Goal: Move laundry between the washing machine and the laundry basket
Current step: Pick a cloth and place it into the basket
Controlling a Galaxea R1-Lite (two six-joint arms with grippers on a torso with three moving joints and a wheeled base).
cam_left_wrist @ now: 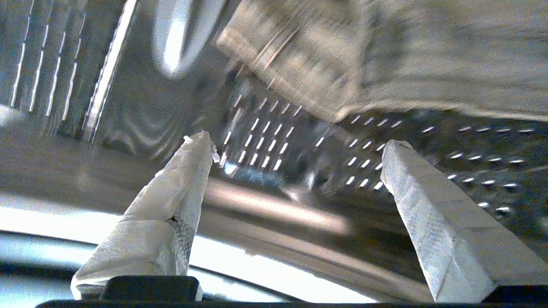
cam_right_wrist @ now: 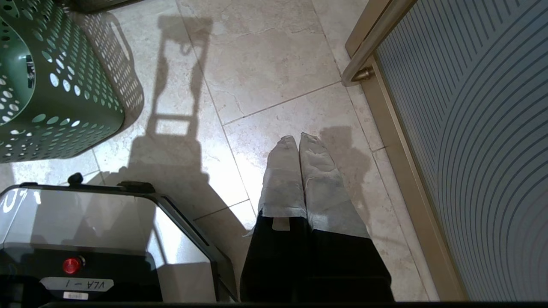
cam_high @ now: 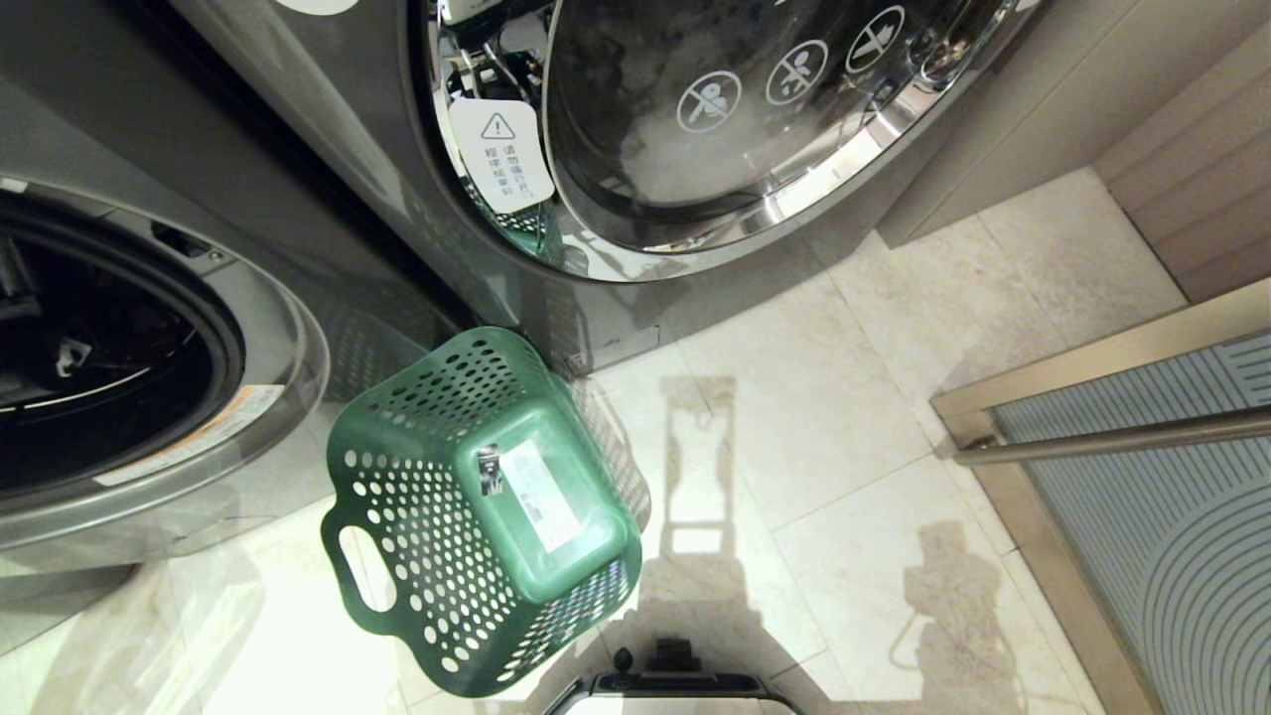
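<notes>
My left gripper point(cam_left_wrist: 297, 145) is open inside the washing machine's perforated steel drum point(cam_left_wrist: 265, 145), with nothing between its tape-wrapped fingers point(cam_left_wrist: 188, 171). The laundry point(cam_left_wrist: 385, 55), pale grey-beige cloth, lies beyond the fingertips and apart from them. In the head view the washing machine point(cam_high: 377, 149) is the dark grey front-loader at the left, with its round opening dark point(cam_high: 715, 119). The left arm is out of the head view. The green laundry basket point(cam_high: 417, 516) stands upright on the floor, its open top towards me, with no cloth in it. My right gripper point(cam_right_wrist: 298, 139) hangs shut over the floor tiles.
A second front-loader point(cam_high: 149, 397) stands at the top with its chrome-rimmed glass door. A metal-framed panel with a bar handle point(cam_high: 1112, 437) runs along the right. My own base point(cam_right_wrist: 85, 239) sits just behind the basket point(cam_right_wrist: 55, 98). A white warning tag point(cam_high: 501, 154) hangs at the door rim.
</notes>
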